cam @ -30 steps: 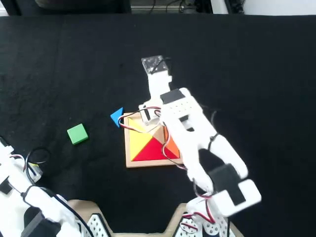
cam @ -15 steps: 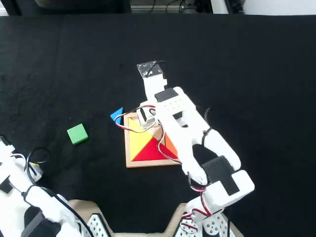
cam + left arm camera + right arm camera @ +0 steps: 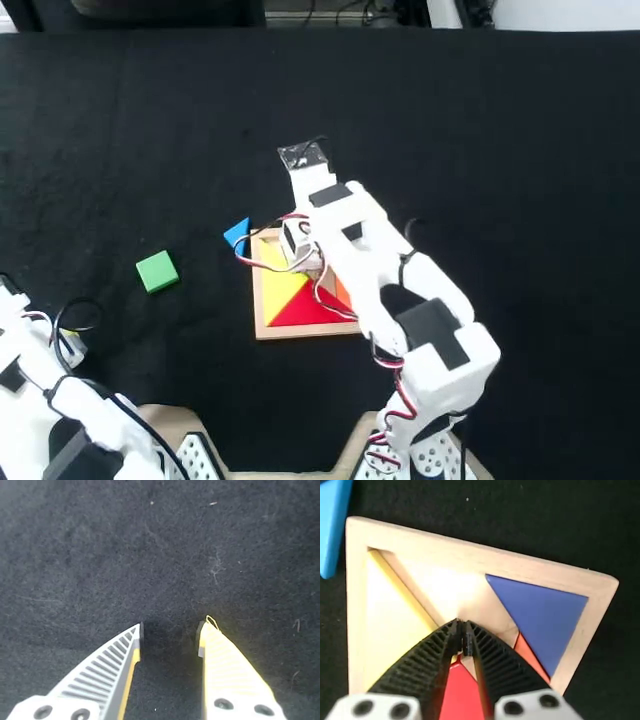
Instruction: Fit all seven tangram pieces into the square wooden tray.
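Four pieces sit in the square wooden tray (image 3: 470,550) as far as can be seen: a yellow triangle (image 3: 385,615) along one side, a dark blue triangle (image 3: 540,610) in the opposite corner, a red piece (image 3: 457,692) and an orange piece (image 3: 526,652) beside it. Between the yellow and dark blue triangles a patch of bare wood (image 3: 452,587) is not yet filled.

Two pieces lie outside on the black bench (image 3: 500,150). A light blue triangle (image 3: 236,236) rests just beside the tray's corner, and a green square (image 3: 157,271) sits well apart from it, toward the left arm's side.

The right gripper (image 3: 463,632) hangs over the middle of the tray, where the yellow, red and bare areas meet. Its jaws are pressed together with nothing visibly held between them. The left gripper (image 3: 170,632) is over bare bench cloth, jaws parted and empty.

By my reckoning the task is a little past halfway. The large pieces are seated, and the light blue triangle and green square have yet to be fetched and fitted into the open gap. The arm covers part of the tray from above, so the count inside may be short.
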Controlling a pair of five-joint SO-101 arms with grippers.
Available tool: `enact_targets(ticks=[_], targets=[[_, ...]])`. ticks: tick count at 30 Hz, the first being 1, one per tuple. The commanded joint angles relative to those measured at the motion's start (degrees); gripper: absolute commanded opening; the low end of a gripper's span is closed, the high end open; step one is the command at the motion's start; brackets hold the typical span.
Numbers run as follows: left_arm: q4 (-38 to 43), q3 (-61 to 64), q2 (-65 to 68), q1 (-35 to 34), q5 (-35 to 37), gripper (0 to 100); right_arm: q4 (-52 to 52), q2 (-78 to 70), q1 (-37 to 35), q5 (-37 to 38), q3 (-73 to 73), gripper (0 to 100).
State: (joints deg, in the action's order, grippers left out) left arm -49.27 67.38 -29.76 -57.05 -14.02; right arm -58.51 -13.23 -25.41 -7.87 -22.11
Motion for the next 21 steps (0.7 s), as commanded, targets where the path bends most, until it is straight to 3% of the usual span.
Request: enact_targets(ticks=[1,13,21], targets=[[0.26,0.22,-0.70,1.45,0.26,20,0.26,-0.40,-0.70,0.53,2.33,1.1],[0.26,0.22,-0.70,1.45,0.26,20,-2.73,0.57,-0.62,0.53,2.59,1.1],[0.70,-0.57,-0.70,2.68,0.26,20,-0.09,12.88,-0.35,0.62,-3.56,1.1]])
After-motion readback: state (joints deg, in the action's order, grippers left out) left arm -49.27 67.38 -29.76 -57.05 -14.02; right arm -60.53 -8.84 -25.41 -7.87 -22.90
